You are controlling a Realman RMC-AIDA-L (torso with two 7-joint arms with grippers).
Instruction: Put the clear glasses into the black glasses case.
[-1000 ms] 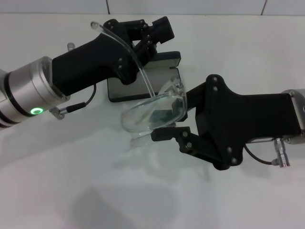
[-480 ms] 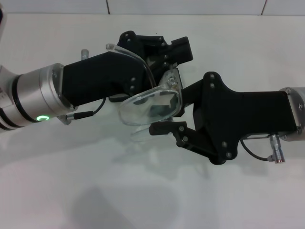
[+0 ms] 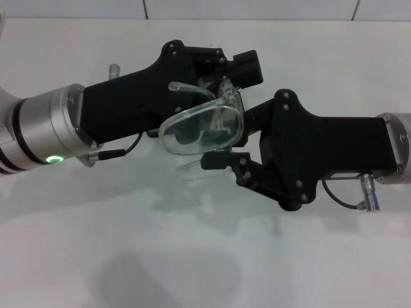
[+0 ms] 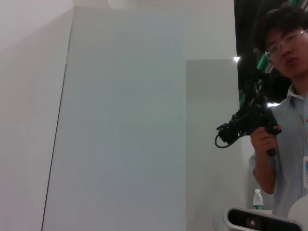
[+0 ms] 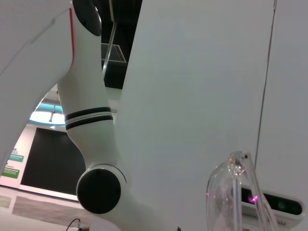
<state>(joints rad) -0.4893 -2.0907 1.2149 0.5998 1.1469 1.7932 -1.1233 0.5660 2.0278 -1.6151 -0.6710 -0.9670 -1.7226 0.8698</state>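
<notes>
The right hand (image 3: 225, 138) grips the clear glasses (image 3: 202, 126) above the worktop (image 3: 192, 256); the left hand (image 3: 221, 77), at 12 o'clock of them, has a grip I cannot tell.

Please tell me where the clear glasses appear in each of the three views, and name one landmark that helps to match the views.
Head view: the clear glasses are at the centre, raised between the left gripper and the right gripper.
Left wrist view: not in it; only a wall and a person show.
Right wrist view: one lens and a thin arm at the lower right corner.
Shared landmark: the glasses themselves, in the head and right wrist views only.
</notes>
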